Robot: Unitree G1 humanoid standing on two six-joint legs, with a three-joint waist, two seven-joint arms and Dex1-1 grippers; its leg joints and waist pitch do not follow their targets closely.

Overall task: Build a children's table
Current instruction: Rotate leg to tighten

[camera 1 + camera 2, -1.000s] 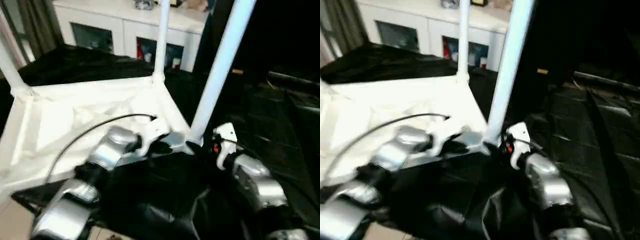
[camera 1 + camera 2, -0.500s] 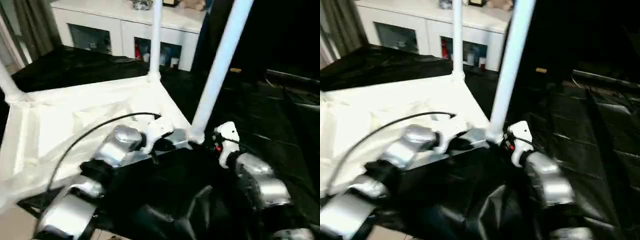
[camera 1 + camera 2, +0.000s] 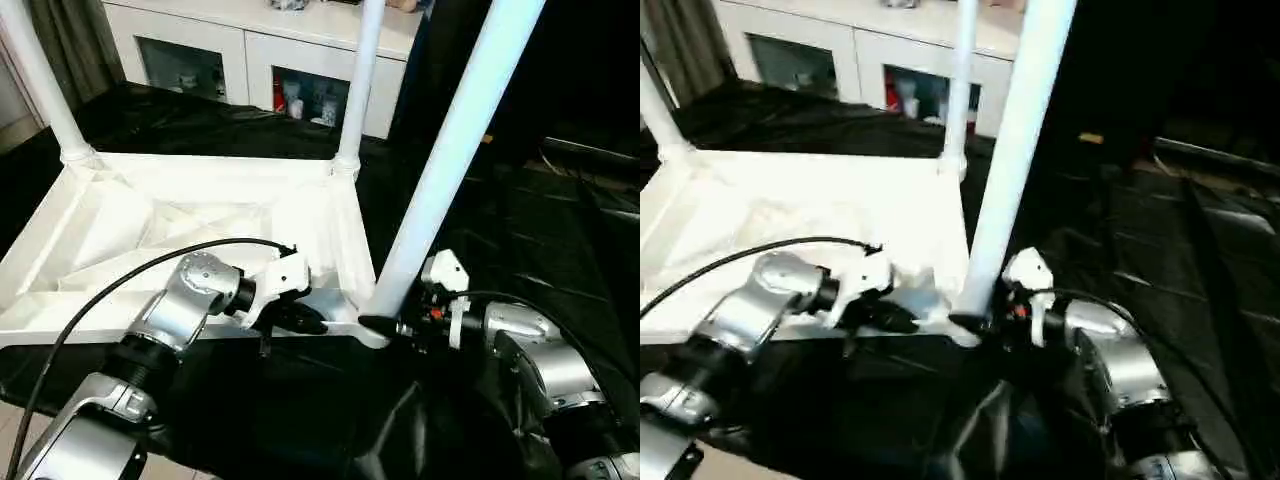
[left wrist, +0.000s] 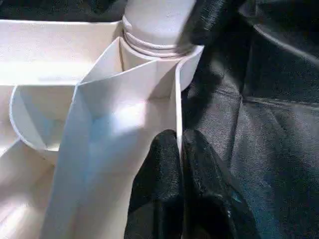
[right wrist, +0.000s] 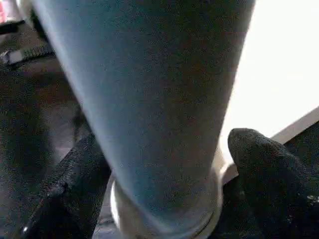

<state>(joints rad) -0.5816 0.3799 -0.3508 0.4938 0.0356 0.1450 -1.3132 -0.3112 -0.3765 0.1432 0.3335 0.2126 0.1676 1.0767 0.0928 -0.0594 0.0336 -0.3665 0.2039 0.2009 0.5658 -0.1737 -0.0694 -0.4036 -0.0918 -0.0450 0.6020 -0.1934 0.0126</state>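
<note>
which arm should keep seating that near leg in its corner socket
Right. Its claw straddles the near leg just above the socket, fingers on both sides. The left claw is pinched shut on the tabletop's rim.

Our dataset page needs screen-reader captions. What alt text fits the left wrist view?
Two black fingers of the left pincer are pressed together on a thin upright rib of the white table top, upside down. Just beyond, a leg sits in the rounded corner socket, black sheeting alongside.

Home living room, glass-door cabinet (image 3: 270, 55), curtain (image 3: 75, 40)
</note>
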